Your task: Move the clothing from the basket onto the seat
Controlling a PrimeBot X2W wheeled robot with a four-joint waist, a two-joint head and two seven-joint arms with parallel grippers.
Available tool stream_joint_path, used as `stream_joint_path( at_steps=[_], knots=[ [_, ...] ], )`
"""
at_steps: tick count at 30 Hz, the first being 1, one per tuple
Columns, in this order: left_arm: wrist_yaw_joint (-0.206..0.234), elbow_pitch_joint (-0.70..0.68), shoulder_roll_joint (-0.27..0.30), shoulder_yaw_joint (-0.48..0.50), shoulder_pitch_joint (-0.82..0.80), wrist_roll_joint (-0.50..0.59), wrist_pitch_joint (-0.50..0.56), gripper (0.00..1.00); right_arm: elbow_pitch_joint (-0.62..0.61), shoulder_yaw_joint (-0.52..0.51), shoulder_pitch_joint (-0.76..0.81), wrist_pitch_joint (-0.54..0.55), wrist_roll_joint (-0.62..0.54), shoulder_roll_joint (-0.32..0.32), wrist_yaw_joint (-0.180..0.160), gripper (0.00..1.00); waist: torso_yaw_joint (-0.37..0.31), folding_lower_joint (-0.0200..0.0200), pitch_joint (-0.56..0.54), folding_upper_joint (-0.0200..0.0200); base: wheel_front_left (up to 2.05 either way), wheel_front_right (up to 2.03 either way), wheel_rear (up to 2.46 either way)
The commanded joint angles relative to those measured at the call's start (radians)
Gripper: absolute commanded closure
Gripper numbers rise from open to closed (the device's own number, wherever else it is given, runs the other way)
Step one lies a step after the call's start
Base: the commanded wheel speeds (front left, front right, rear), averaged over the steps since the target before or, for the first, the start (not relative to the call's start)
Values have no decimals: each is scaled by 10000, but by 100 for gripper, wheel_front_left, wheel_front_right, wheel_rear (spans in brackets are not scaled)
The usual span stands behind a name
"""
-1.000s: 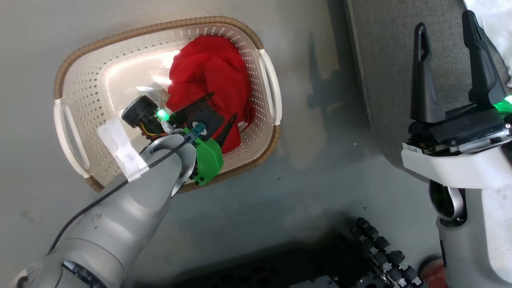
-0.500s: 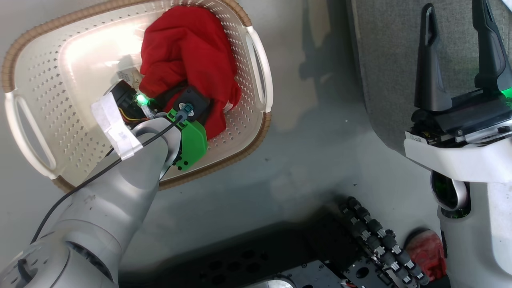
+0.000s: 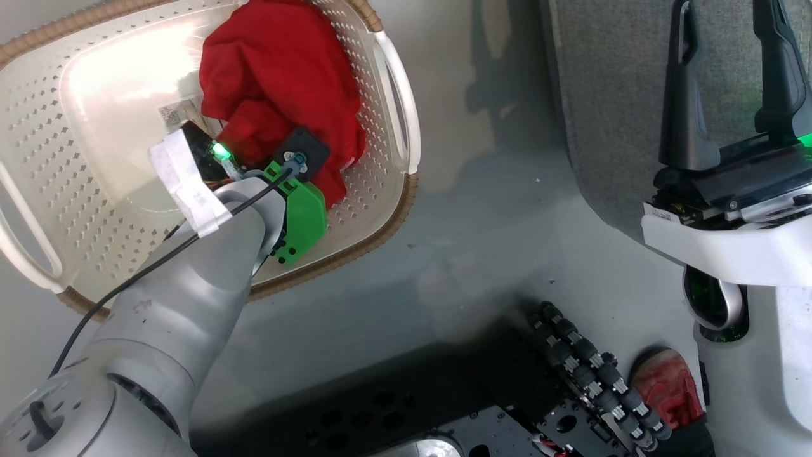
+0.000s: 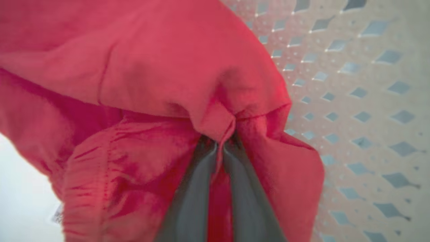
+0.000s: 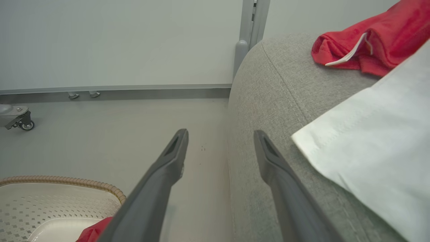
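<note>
Seat: one red piece already on it, beside white cloth. Basket on floor: second red piece inside. My left end effector pinched narrow on its fold. I judge half done; lift and carry left to do. My right end effector wide, empty, by seat edge. Sticker in basket: too small, I can't read it.

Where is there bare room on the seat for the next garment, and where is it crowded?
The seat is bare between its rounded edge and the white cloth, short of the red garment lying on it. The floor between basket and seat is bare too. Crowded: the basket's seat-side end, where the left gripper pinches the clothing.
</note>
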Motion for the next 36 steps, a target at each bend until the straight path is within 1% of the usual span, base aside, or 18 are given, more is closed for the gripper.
stream_joint_path(
  at_steps=[1, 9, 14, 17, 23, 28, 36],
  knots=[
    [-44, 47, 58, -10, -201, -133, -84, 100, 6, 6, -96, -24, 81, -20, -10, 0, -15, -1, -34, 0, 0, 0, 0],
    [-48, 64, 56, 56, 77, -306, -488, 100, 116, 47, -150, -24, 227, -20, -10, 0, 74, -1, -613, 0, 0, 0, 0],
    [65, -169, -41, 214, 543, -498, -678, 100, 224, -3, 23, -24, 224, -21, -10, 0, 289, -1, -1421, 0, 0, 0, 0],
    [166, -430, -85, 477, 893, -790, -727, 100, 313, 7, 215, -24, 169, -21, -10, 0, 435, -1, -1996, 0, 0, 0, 0],
    [477, -1761, -85, 1135, 1980, -987, -708, 100, 555, -36, 700, -23, 39, -24, -10, 0, 870, -1, -3379, 0, 0, 0, 0],
    [720, -2924, -37, 1762, 3067, -854, -710, 100, 795, -86, 1230, -24, -12, -26, -10, 0, 1160, -1, -4705, 0, 0, 0, 0],
    [875, -4764, -78, 3122, 4793, -564, -710, 100, 1295, -29, 2369, -24, 2, -28, -10, 0, 1651, -1, -6736, 0, 0, 0, 0]
  ],
)
